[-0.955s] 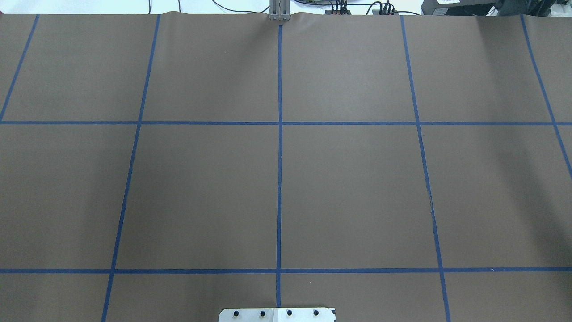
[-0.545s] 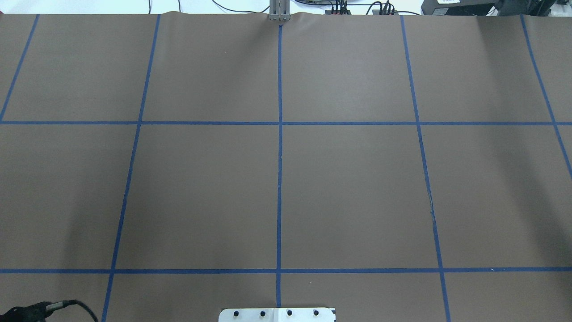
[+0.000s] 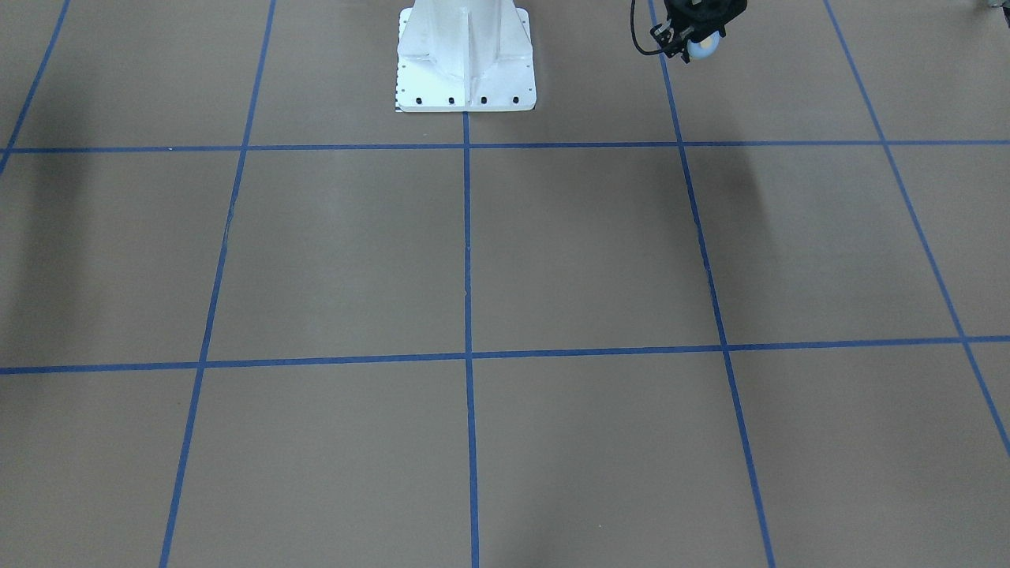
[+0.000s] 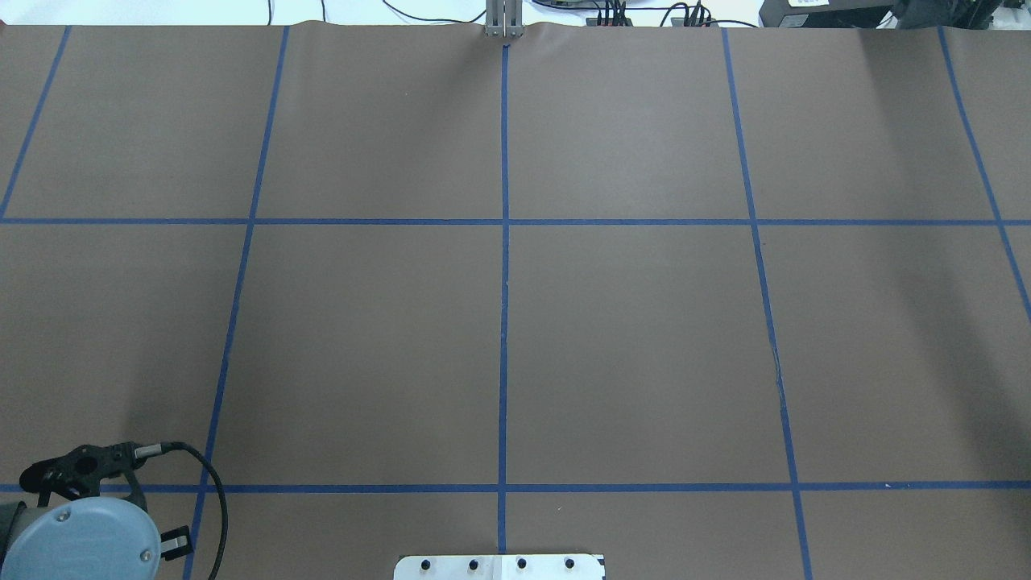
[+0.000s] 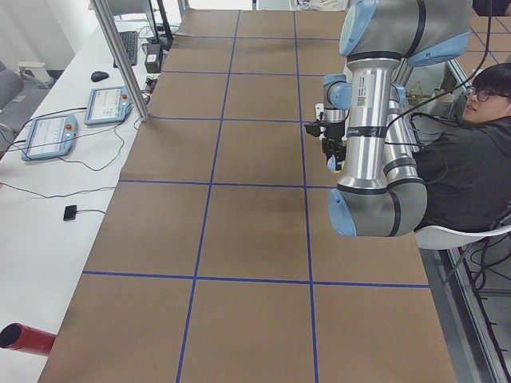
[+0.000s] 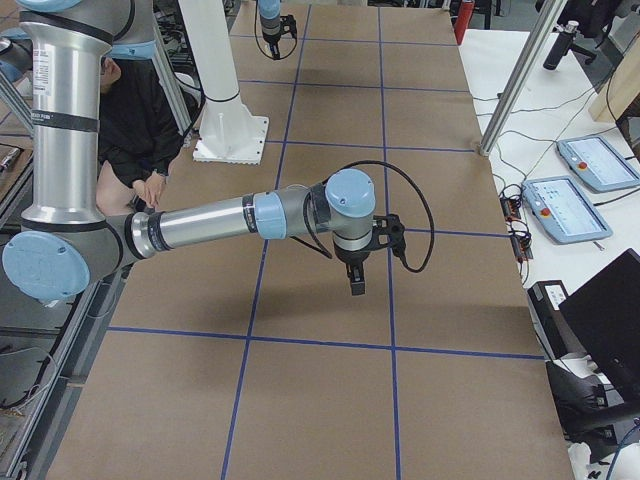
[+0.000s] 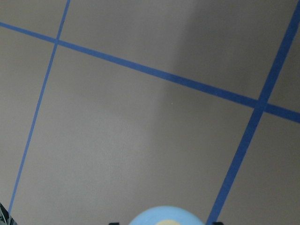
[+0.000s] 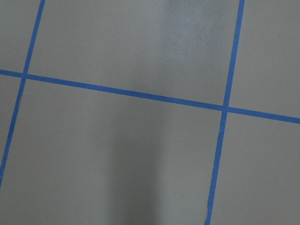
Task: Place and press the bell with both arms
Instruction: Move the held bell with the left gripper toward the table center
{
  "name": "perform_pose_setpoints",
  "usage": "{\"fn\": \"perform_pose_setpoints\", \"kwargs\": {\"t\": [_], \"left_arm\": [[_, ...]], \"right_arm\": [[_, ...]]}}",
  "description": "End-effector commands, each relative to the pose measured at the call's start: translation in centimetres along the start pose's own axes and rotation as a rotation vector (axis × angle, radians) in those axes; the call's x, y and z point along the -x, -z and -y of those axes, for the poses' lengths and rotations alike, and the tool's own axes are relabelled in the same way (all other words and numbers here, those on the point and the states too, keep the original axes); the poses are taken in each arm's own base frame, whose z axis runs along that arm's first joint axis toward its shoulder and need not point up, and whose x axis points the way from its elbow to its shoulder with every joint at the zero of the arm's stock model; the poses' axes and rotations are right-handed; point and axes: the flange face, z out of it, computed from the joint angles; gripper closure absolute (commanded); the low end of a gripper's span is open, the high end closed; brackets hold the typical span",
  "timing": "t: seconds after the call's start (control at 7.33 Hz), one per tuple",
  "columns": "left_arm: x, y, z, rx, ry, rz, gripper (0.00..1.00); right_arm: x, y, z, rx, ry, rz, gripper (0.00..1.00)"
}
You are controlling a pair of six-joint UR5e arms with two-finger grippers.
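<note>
My left gripper (image 3: 694,46) hangs above the brown table near the robot's base, on the robot's left side, and is shut on the light-blue bell (image 3: 705,47). In the left wrist view the bell's (image 7: 164,216) dome and cream top peek in at the bottom edge, between the black fingertips. In the overhead view only the left arm's blue-capped wrist (image 4: 80,536), black cable and part of the black gripper show at the bottom left; the rest of the gripper is hidden below. My right gripper (image 6: 356,285) points down over the table, far to the right. It shows only in the exterior right view, so I cannot tell whether it is open.
The white bolted pedestal (image 3: 465,63) stands at the table's near middle edge. A seated operator (image 5: 471,152) is beside the robot. Teach pendants (image 5: 48,136), a metal post (image 5: 120,56) and a red cylinder (image 5: 24,339) lie off the mat. Blue tape lines grid the brown table (image 4: 628,346).
The left arm has come into the overhead view at the bottom left and moved forward. First only the black cable end showed; now the blue wrist cap shows too.
</note>
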Motion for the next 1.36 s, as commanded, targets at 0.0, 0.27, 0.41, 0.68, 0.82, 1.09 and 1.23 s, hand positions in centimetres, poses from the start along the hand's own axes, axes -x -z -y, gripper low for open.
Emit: {"fn": "perform_pose_setpoints", "kwargs": {"t": [0.0, 0.27, 0.41, 0.68, 0.82, 1.09, 1.23], "left_arm": [[-0.1, 0.9, 4.5, -0.028, -0.020, -0.019, 1.00], [-0.9, 4.5, 10.1, -0.075, -0.032, -0.103, 1.00], [-2.8, 5.6, 13.1, -0.102, -0.041, -0.119, 1.00], [-5.8, 9.5, 19.6, -0.167, -0.030, -0.161, 1.00], [-4.4, 12.9, 23.3, -0.217, -0.031, -0.207, 1.00], [-3.2, 17.3, 26.5, -0.317, -0.088, -0.327, 1.00], [-4.4, 18.2, 26.8, -0.357, -0.108, -0.413, 1.00]], "right_arm": [[-0.2, -0.1, -0.2, 0.003, -0.004, 0.000, 0.00], [-0.1, -0.1, -0.1, 0.002, -0.003, 0.000, 0.00], [-0.2, -0.2, -0.1, 0.004, -0.005, 0.000, 0.00], [-0.4, -0.4, -0.2, 0.008, -0.010, 0.000, 0.00], [-0.4, -0.4, -0.2, 0.008, -0.010, 0.000, 0.00], [-0.7, -0.7, -0.7, 0.021, -0.025, 0.010, 0.00], [-0.7, -0.7, -0.7, 0.020, -0.025, 0.010, 0.00]]}}
